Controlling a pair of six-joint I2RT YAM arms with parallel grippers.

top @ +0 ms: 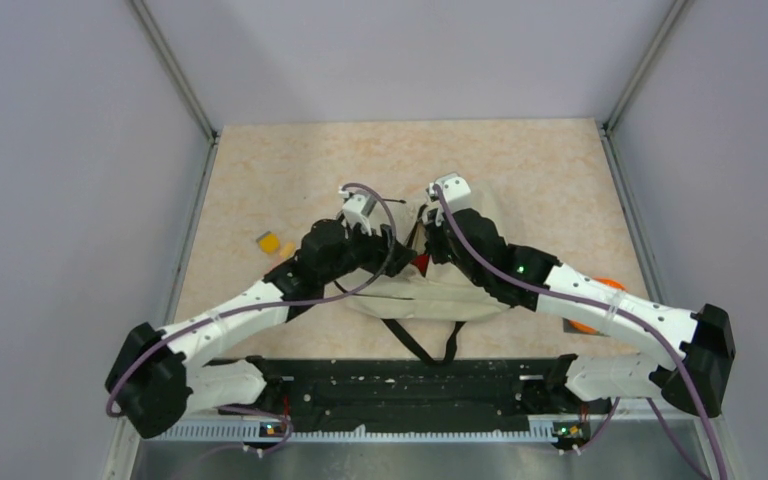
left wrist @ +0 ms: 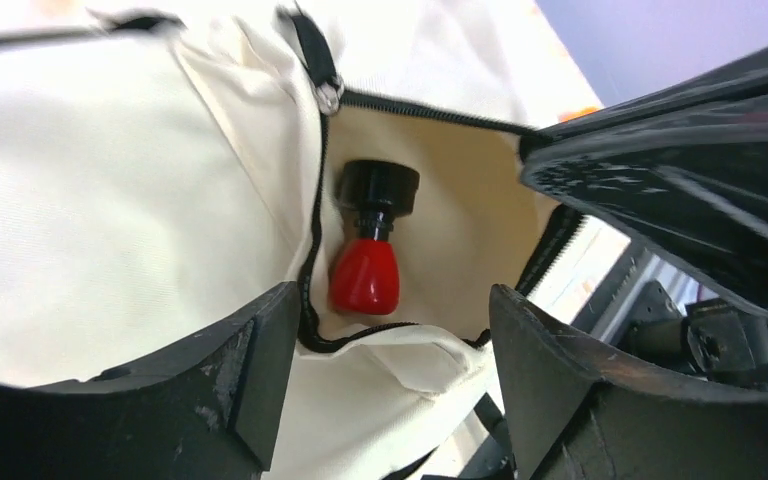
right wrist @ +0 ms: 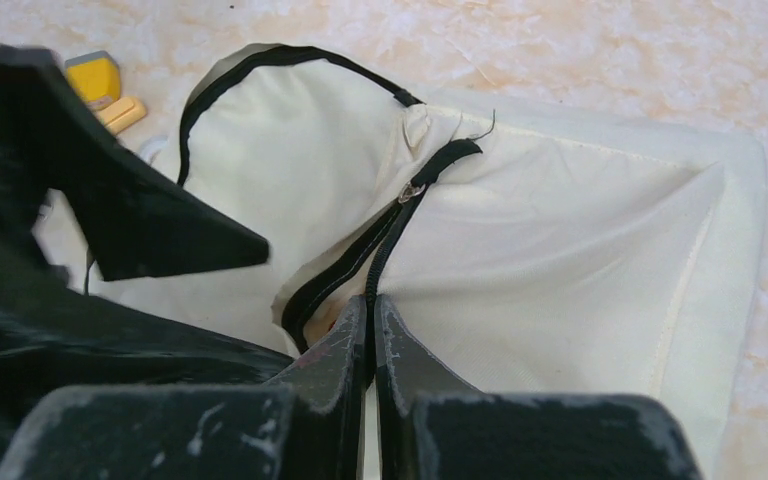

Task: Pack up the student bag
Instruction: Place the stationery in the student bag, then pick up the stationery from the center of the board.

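The student bag (top: 430, 295) lies slumped at mid-frame on the surface (top: 300, 170), soft, light cloth that likely folds anywhere, so its stiffer zipper (right wrist: 380, 240) edge looks the best hold. The right tool (right wrist: 372, 312) is pinched closed there, and the left tool (left wrist: 392, 305) is spread wide over the mouth (left wrist: 440, 200). Its long axis seems to run side to side, straps (top: 415, 340) trailing toward the frame's bottom.

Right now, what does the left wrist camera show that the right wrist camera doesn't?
Left wrist only: a red-and-black object inside the unzipped student bag, beyond the open left gripper. Right wrist only: yellow items on the table past the bag. Both: the bag and its black zipper, and the right gripper pinched shut on the zipper edge.
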